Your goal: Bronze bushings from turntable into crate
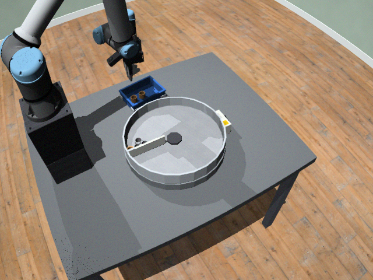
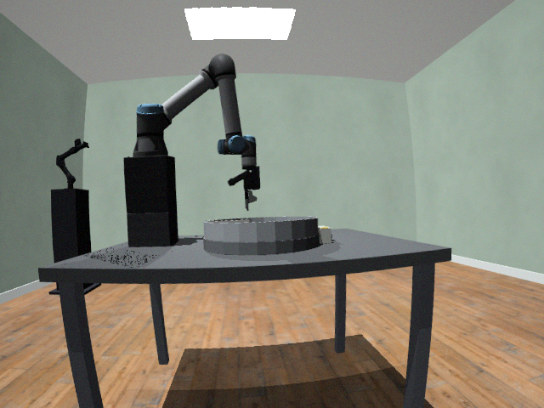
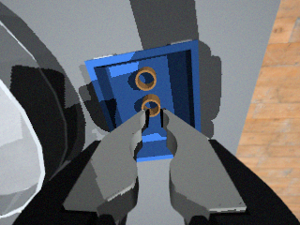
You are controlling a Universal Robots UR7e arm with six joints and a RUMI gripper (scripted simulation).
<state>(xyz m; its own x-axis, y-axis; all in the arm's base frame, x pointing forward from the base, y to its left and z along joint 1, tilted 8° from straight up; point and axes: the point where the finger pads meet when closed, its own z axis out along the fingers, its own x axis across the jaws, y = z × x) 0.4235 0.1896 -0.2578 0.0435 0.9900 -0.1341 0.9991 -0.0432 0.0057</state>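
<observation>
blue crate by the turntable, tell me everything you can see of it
The blue crate is a shallow, open-topped rectangular box with a rim and a plain, plastic-looking finish. It sits upright on the table, beside the turntable. Two bronze bushings stand on its floor, not touching each other. Small pale pieces show along its outer edges.

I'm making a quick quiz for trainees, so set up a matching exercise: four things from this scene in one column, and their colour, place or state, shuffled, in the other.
1. crate
2. steel bushings
3. pair of bronze bushings
4. gripper

A. standing inside the blue container
B. raised, with nothing held
C. on the turntable, beside the white divider
D. blue

Pairs: 1-D, 2-C, 3-A, 4-B
</observation>
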